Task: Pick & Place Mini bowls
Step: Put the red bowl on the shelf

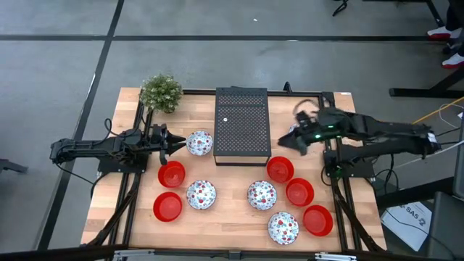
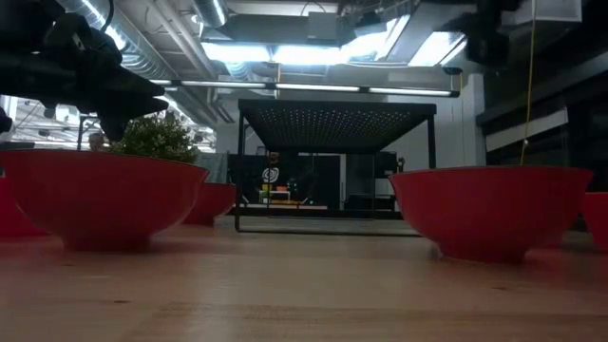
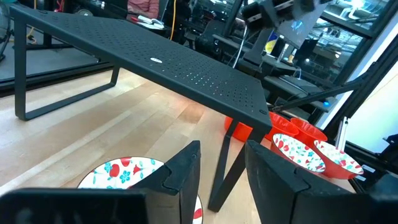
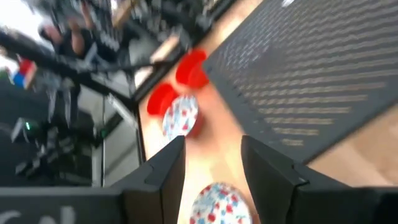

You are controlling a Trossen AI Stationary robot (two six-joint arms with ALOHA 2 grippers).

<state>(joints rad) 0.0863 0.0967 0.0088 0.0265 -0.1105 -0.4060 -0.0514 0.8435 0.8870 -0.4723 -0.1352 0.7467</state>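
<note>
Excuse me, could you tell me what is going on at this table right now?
A two-armed robot is sorting small round bowls on a wooden table. The left tool, fingers open, sits just beside a white floral-speckled bowl left of the black perforated stand, holding nothing. The right tool, also open and empty, hovers over another speckled bowl at the stand's right edge. Five glossy red bowls, such as the one at, and three more speckled ones lie in front. A small green plant stands at the back left.
</note>
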